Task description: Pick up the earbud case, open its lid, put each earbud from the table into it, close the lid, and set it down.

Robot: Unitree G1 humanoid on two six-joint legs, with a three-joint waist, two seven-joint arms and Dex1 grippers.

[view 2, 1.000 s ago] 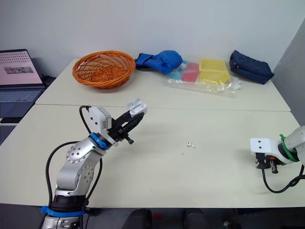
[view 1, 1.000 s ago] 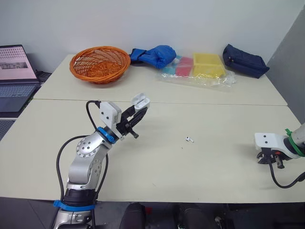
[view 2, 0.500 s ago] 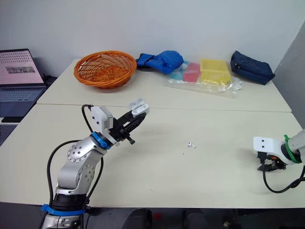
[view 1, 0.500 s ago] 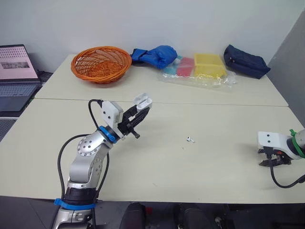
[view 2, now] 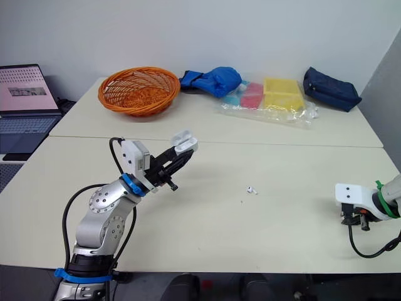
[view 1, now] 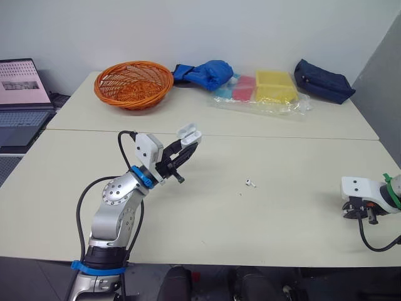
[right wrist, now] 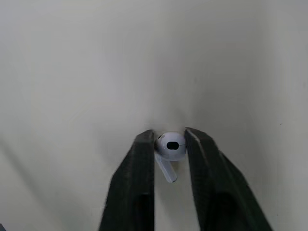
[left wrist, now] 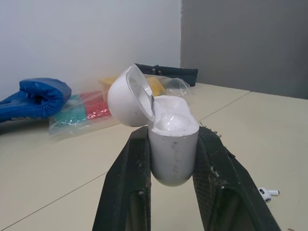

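The earbud case (left wrist: pixel 173 144) stands upright in the air above the tabletop (view 1: pixel 282 207), its lid (left wrist: pixel 126 96) tipped back. The robot's left hand (view 1: pixel 185 145) clamps the lower body from both sides. The case looks small, light and hard-shelled, with glossy, rounded walls that could slide in a loose grip. A hold low on the body, as here, seems wise because it leaves the hinge and mouth free.

Well apart, near the tabletop's right edge, the right hand (right wrist: pixel 169 135) is closed around the bulb of a first earbud (right wrist: pixel 171 146), with the stem hanging free between the fingers. That piece looks tiny and smooth, so a squeeze off centre could flick it away. A second earbud (view 1: pixel 249 183) lies loose near the middle of the tabletop, between the two arms.

Only the right wrist camera makes clear what the right hand grips, though not whether the earbud has left the surface. The left wrist camera shows the open lid and the fingers' hold on the case. The head cameras show how far the two hands are apart. An orange basket (view 1: pixel 133 83) and a navy pouch (view 1: pixel 322 79) sit along the far side.
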